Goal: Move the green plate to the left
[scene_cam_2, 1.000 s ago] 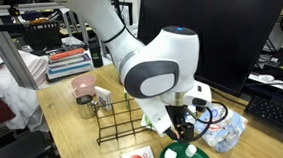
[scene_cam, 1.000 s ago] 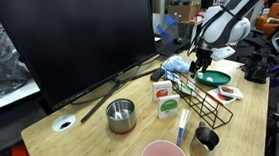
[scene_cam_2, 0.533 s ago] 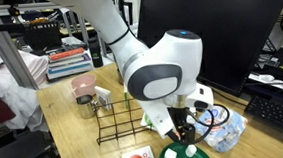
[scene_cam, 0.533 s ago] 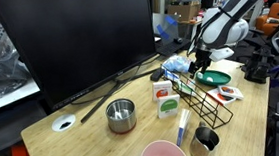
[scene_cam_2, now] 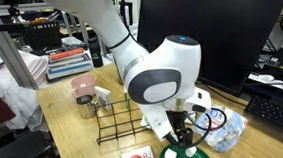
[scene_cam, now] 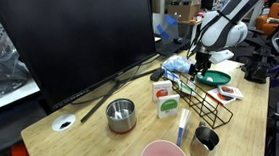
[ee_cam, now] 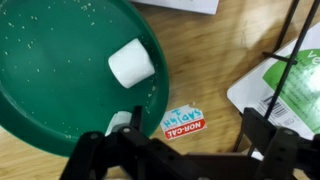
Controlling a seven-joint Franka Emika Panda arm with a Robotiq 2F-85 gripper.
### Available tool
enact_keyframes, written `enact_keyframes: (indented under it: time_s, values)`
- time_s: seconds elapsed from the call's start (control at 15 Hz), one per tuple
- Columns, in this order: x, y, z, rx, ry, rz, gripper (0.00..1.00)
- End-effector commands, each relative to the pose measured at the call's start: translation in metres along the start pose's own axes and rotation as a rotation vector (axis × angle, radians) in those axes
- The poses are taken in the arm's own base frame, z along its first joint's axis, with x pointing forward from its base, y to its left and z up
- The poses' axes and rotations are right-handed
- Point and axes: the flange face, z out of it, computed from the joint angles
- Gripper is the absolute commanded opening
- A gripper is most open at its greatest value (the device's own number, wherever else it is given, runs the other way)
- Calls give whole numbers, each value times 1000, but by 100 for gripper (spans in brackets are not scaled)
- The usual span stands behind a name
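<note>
The green plate (ee_cam: 60,70) fills the upper left of the wrist view, with a white cube (ee_cam: 131,62) lying in it. It also shows in both exterior views (scene_cam: 216,78) (scene_cam_2: 192,156), at the far end of the wooden table. My gripper (ee_cam: 185,140) hangs just above the plate's rim, fingers spread wide, one finger over the plate's edge and the other over the wire rack. Nothing sits between the fingers except a red and white sticker (ee_cam: 183,122) on the table. In the exterior views the gripper (scene_cam: 201,65) (scene_cam_2: 186,136) is low over the plate.
A black wire rack (scene_cam: 204,101) (scene_cam_2: 124,118) stands beside the plate. A steel bowl (scene_cam: 120,114), a pale pink dish (scene_cam: 166,153), a steel cup (scene_cam: 206,139), small cartons (scene_cam: 168,106) and a large monitor (scene_cam: 76,38) share the table. A white and green packet (ee_cam: 290,90) lies at the right of the wrist view.
The arm has lowered slightly toward the plate. The plate and the other objects have not moved.
</note>
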Motion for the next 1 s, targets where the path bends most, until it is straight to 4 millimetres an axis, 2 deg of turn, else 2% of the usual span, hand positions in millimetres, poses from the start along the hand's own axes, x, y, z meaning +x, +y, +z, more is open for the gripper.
enact_keyframes:
  time_s: [0.0, 0.33, 0.67, 0.73, 0.8, 0.93]
  values:
    - [5, 2, 12, -1, -12, 34, 100]
    - [7, 5, 23, -9, -18, 61, 100]
    - [8, 11, 24, -4, -21, 95, 100]
    - [7, 12, 25, -3, -22, 99, 94]
    - [7, 13, 25, -2, -22, 103, 76]
    - [7, 14, 25, -1, -22, 110, 60]
